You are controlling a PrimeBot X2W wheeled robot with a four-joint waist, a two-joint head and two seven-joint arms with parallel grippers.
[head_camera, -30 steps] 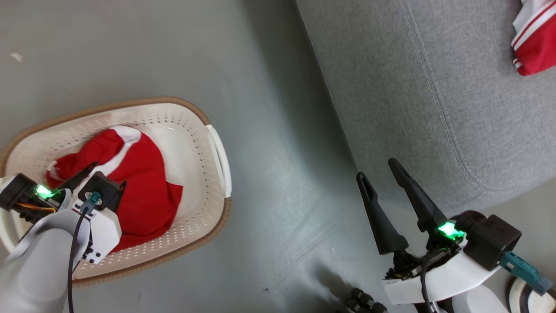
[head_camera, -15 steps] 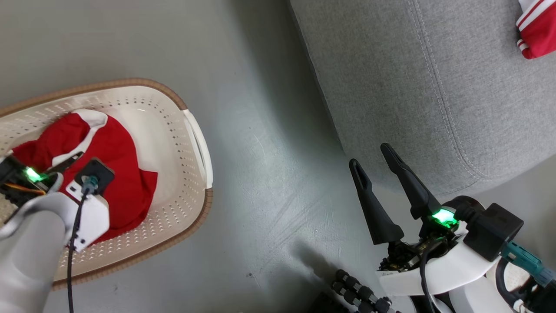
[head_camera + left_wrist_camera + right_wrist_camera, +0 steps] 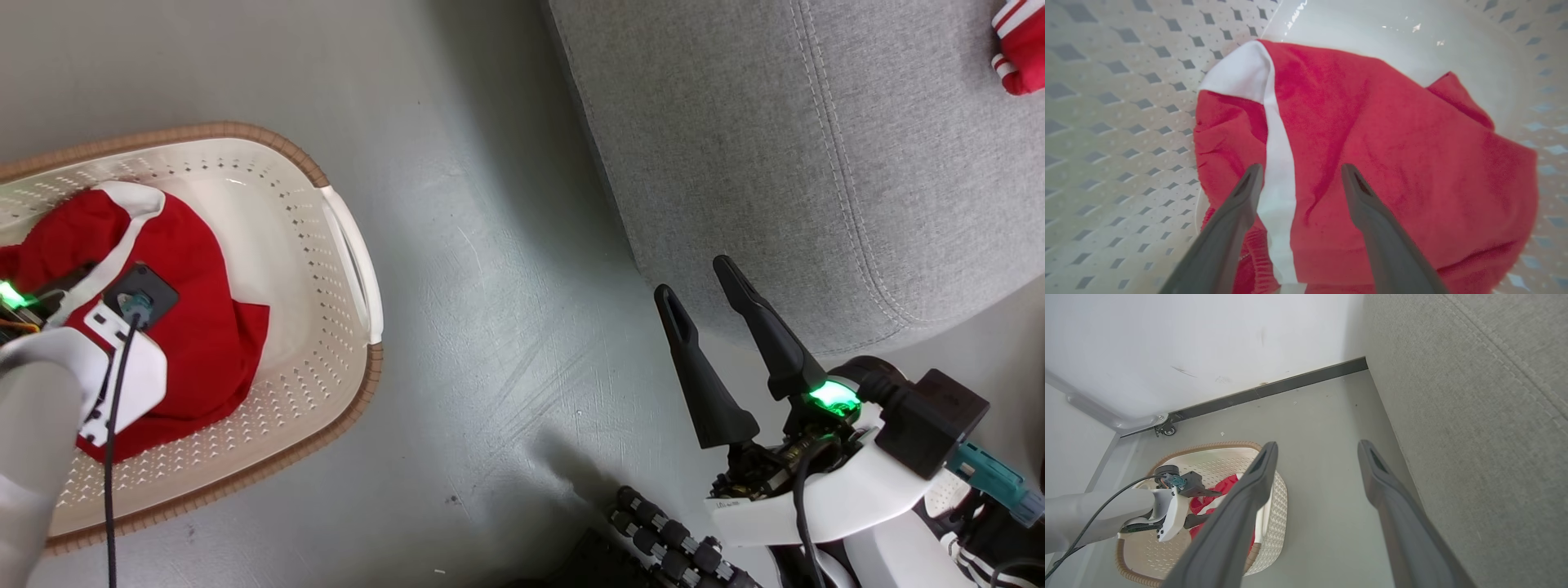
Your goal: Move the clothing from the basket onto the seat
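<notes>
One red garment lies bunched in the basket in the head view, well apart from the seat, near which the right gripper stands wide open and empty. In the left wrist view the left gripper is spread wide and empty, straddling the white stripe, which marks the cloth's long axis and points away from the wrist; sink both tips, then close across it. In the right wrist view the basket looks deep: lift straight up.

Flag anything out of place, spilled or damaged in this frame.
Nothing stands out. A red garment lies bunched inside the basket with the left gripper open over it; another red piece lies on the grey seat; the right gripper is open beside it.
</notes>
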